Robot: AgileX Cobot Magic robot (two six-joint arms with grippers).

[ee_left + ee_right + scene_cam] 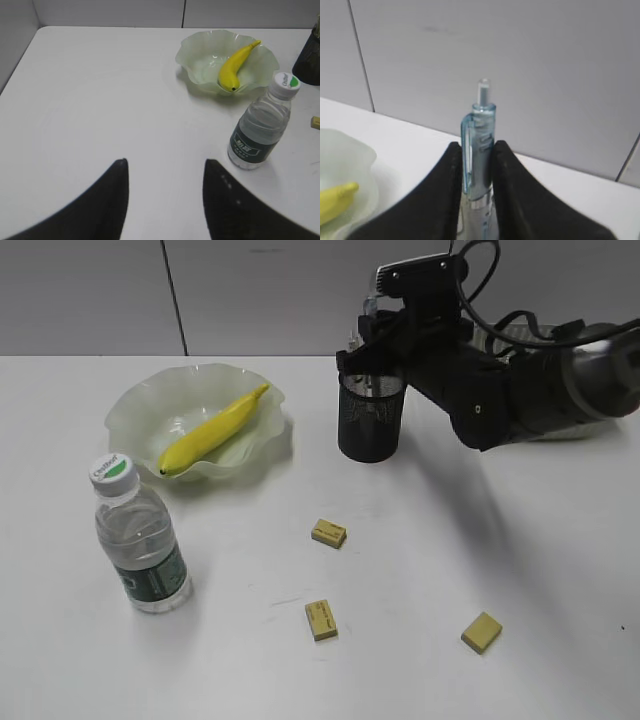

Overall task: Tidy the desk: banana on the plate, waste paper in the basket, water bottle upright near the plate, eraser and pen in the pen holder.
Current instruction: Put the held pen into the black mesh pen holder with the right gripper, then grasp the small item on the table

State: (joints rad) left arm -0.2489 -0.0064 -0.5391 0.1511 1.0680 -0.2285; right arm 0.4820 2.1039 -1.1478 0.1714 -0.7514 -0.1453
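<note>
Three yellow erasers (pixel 322 619) lie loose on the white bench (pixel 520 540) outside, near the upright water bottle (pixel 140 540), banana (pixel 212 430) in the plate (pixel 135 405); leftward, the left end effector (pixel 165 200) hangs spread; rightward, the right end effector (pixel 475 200) pinches a pen (pixel 479 150).

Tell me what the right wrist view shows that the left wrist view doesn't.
Only the right wrist view shows the pen, clamped upright between the right gripper fingers. Only the left wrist view shows the water bottle standing upright, the open left gripper over bare desk, and the pen holder at the edge. Both show the banana in the plate.
</note>
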